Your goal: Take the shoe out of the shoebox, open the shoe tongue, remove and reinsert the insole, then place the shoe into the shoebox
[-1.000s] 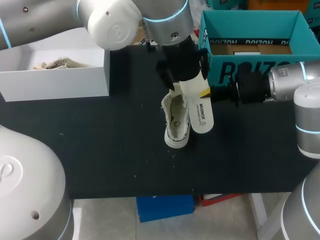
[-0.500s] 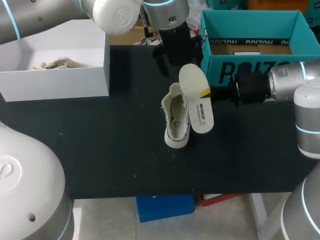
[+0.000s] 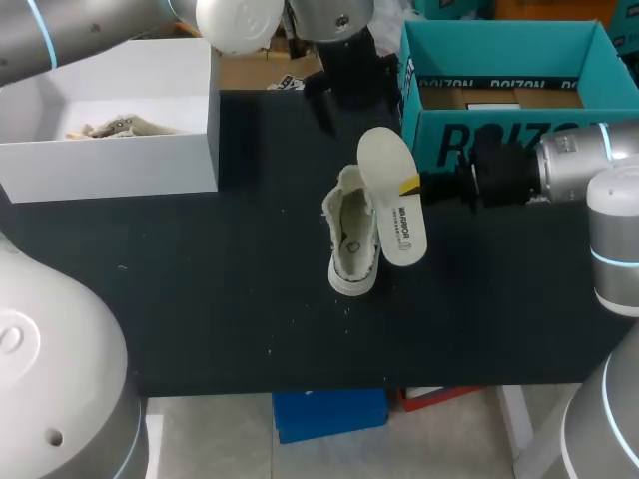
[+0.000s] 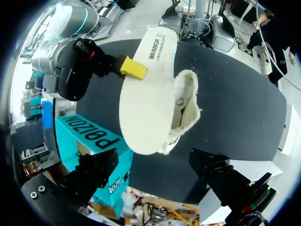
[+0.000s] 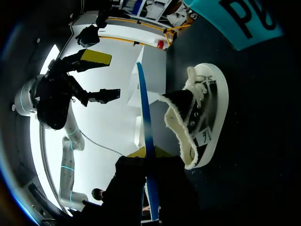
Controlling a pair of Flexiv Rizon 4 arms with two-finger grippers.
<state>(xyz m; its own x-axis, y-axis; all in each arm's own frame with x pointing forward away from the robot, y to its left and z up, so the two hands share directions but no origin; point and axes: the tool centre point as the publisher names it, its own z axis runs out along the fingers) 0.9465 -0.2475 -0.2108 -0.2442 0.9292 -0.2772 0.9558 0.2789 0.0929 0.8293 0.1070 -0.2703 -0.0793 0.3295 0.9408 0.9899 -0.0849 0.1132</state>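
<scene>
The pale shoe sits on its sole in the middle of the black desk. Its mouth is wide, so you can see down into it. The shoe is not in any box.

The white insole is up in the air just beside the shoe. It leans over one side of the shoe and hides a bit of that side. The right pincer comes in from that same side and pinches the insole by its edge, with one yellow tip on each face.

The left pincer hangs above the shoe, past its toe end. It touches nothing. Its two fingers are spread wide and hold nothing.

The teal shoebox stands near the shoe, behind the right pincer, with its top open. A white box stands well apart from the shoe on the other side. Something pale lies in it, and I cannot tell what it is.
</scene>
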